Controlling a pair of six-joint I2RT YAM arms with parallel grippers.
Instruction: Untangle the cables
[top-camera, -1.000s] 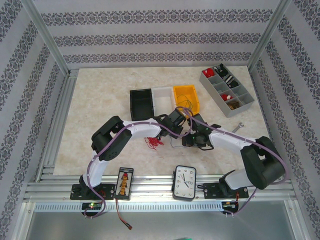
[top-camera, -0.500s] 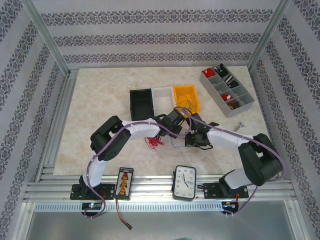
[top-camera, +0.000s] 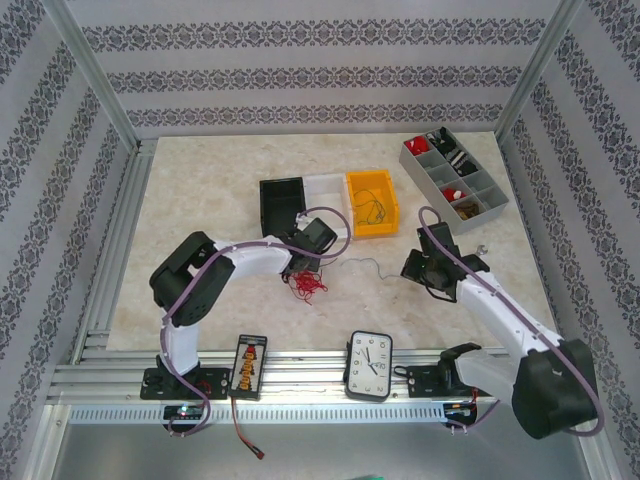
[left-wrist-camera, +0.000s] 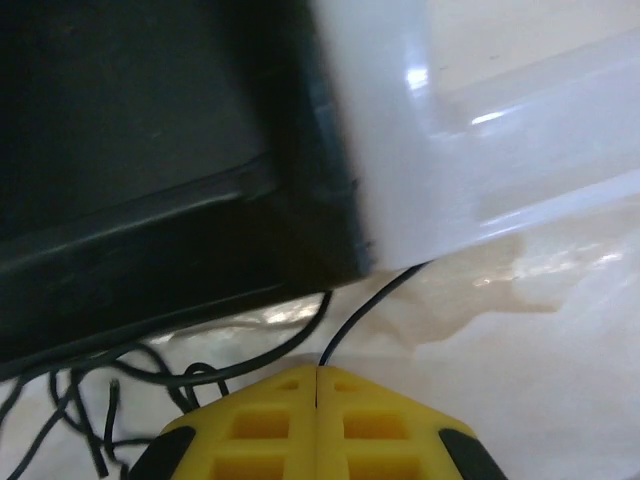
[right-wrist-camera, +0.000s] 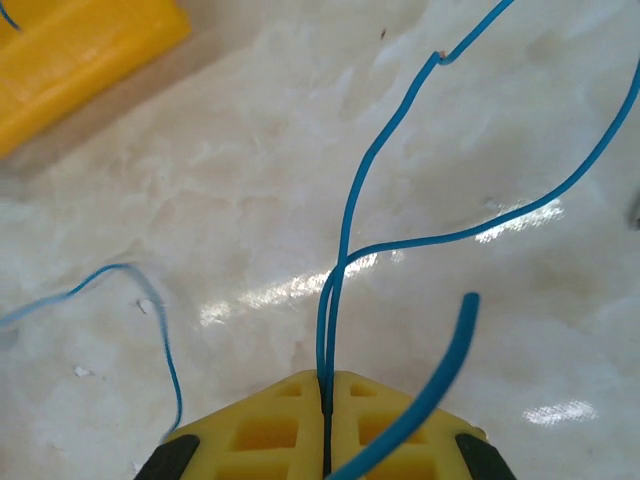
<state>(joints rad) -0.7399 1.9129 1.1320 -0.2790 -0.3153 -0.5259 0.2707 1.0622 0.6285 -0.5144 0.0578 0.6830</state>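
Note:
My left gripper (left-wrist-camera: 318, 372) is shut on a thin dark cable (left-wrist-camera: 365, 302) that runs up under the corner of the white bin (left-wrist-camera: 480, 130). More of the dark cable loops loosely at the lower left (left-wrist-camera: 80, 395). In the top view the left gripper (top-camera: 297, 262) sits by the black bin (top-camera: 282, 203), just above a red cable bunch (top-camera: 308, 287). My right gripper (right-wrist-camera: 326, 382) is shut on a thin blue cable (right-wrist-camera: 345, 240), doubled where the pads pinch it. In the top view the right gripper (top-camera: 410, 268) is right of centre, and a faint blue strand (top-camera: 360, 264) trails left of it.
A yellow bin (top-camera: 372, 205) holds more thin cables. A grey compartment tray (top-camera: 455, 180) stands at the back right. A clock (top-camera: 369, 365) and a small black board (top-camera: 248, 366) lie on the front rail. A small metal piece (top-camera: 480, 251) lies right of the right arm.
The two grippers were close together at the centre. The right one has shut on the blue cable and drawn away to the right; the left one has shifted left toward the black bin.

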